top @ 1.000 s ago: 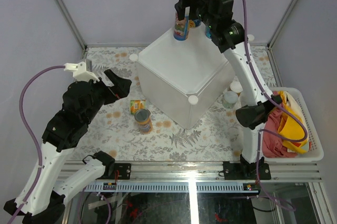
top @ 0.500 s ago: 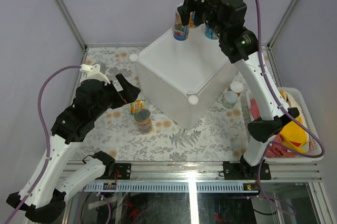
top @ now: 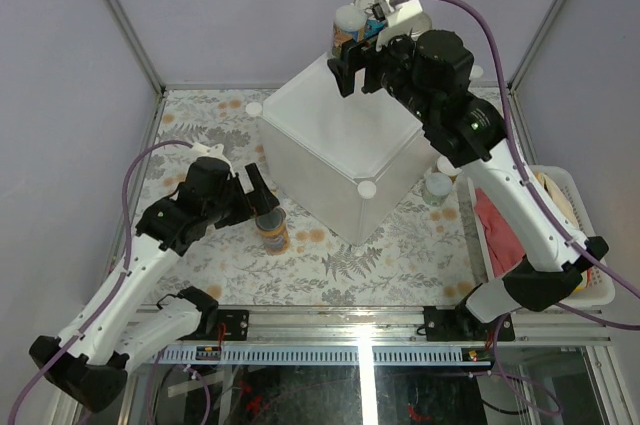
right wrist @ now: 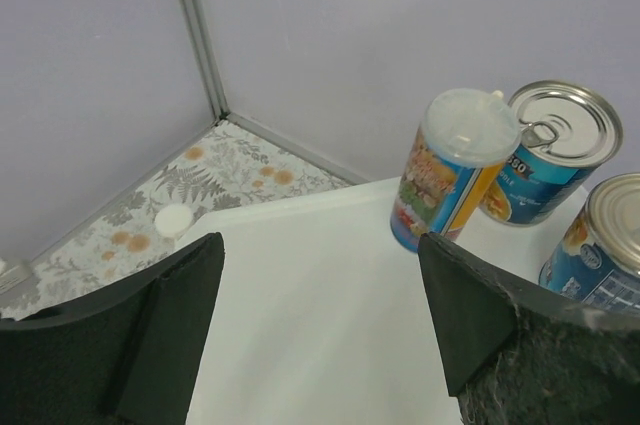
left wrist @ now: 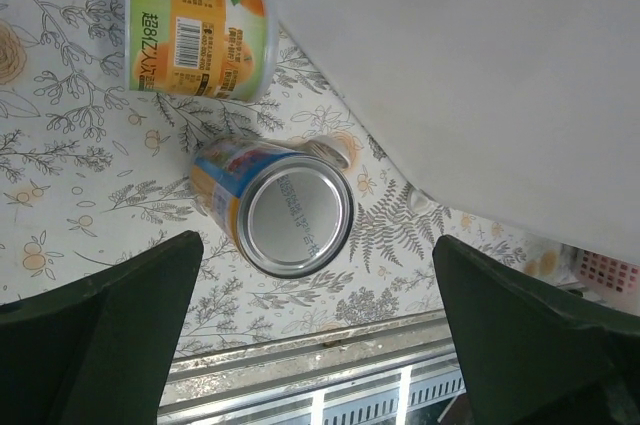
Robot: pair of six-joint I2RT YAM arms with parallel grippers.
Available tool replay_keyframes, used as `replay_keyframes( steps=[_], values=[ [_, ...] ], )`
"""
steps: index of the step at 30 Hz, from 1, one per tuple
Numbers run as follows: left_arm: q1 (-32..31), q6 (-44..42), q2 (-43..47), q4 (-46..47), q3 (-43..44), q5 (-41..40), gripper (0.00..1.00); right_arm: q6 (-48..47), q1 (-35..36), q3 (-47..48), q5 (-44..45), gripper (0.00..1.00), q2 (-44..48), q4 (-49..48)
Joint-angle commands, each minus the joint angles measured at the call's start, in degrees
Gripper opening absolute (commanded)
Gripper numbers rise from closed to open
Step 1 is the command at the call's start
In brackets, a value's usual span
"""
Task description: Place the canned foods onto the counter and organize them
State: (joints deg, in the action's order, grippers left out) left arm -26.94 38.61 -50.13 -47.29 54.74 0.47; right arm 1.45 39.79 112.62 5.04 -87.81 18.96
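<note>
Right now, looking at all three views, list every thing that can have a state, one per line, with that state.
left gripper: open, empty, above the silver-topped can
right gripper: open, empty, over the counter
silver-topped can: upright on the table
orange can: on its side on the table
white-lidded can: upright on the counter, lid on
pull-tab can: upright on the counter, unopened
third blue can: upright on the counter

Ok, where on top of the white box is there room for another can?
Most of the large white plastic box's flat top is bare: everything from its near knobbed corner up to the far corner. Crowded only there, where the white-lidded tin, the silver-topped blue tin and a third blue tin cluster together.
</note>
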Motion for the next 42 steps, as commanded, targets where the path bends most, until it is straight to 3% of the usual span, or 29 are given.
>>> replay_keyframes(
  steps=[1, 20, 35, 42],
  values=[
    [0.2, -0.5, -1.2, 1.8, -1.4, 1.3, 1.00, -0.9, 2.8, -2.9, 2.6, 0.86, 4.1, -3.1],
    [-5.0, -3.2, -10.7, 6.5, -3.6, -0.3, 1.00, 1.0, 4.0, -12.0, 2.1, 0.85, 8.8, -4.7],
    [-10.7, -2.6, -14.4, 4.5, -5.2, -10.0, 1.00, 1.4, 4.3, -13.2, 1.4, 0.86, 10.4, -5.1],
    [-12.0, -2.8, -15.2, 6.7, -7.1, -13.8, 0.93, 1.4, 4.5, -13.4, 1.4, 0.85, 10.6, -5.0]
  ],
)
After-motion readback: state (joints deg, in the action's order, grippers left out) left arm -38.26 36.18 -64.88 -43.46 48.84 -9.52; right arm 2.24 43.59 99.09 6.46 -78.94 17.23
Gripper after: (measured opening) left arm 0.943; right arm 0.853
